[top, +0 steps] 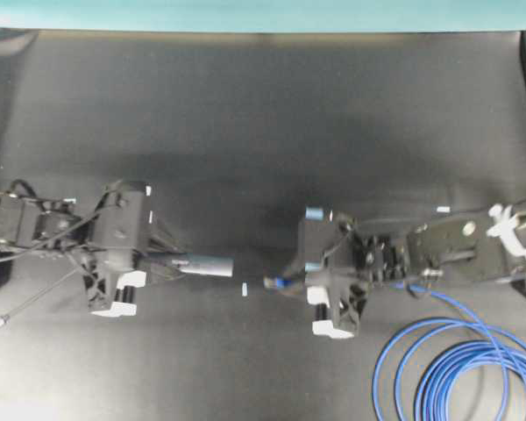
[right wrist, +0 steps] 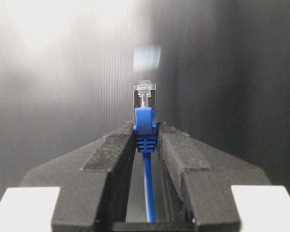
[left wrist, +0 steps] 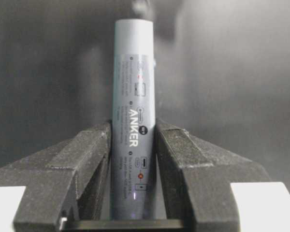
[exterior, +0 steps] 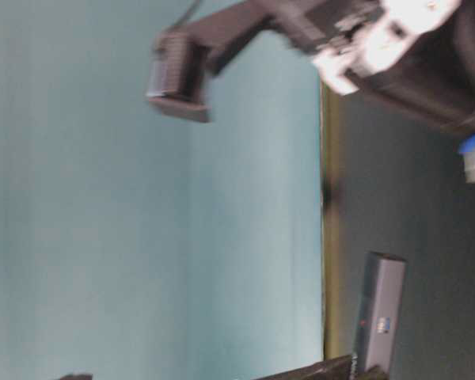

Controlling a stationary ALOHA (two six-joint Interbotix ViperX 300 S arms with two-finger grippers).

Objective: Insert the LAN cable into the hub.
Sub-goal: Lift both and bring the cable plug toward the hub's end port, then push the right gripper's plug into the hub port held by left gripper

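A dark matte table [top: 245, 114] fills the scene, with a teal wall behind its far edge.

Nearest to the right wrist camera, the right gripper [right wrist: 146, 137] is clenched on the blue boot of the LAN cable [right wrist: 145, 126], just behind the plug. The clear plug stands out past the fingertips, free and pointing forward. This is a good place to hold: the boot is firm rubber and the fingers do not cover the plug. The cable itself is thin, light and soft, so it probably gives little resistance, but the loops lying on the table (bottom right in the overhead view) may pull a little on the hand. The clear plug and its latch look fragile, so a push at an angle could bend them.

The left gripper [left wrist: 134, 159] grasps the hub [left wrist: 134, 96] by its two long sides at the near end, and most of the bar projects forward. The hub is a slim grey bar with white printing and small port marks. It seems rigid and smooth, so it may slide back in the pads when the plug presses on it.

Farther out, in the overhead view, the hub's free end and the plug face each other, near but apart, both lifted above the table. Insertion is not yet done.
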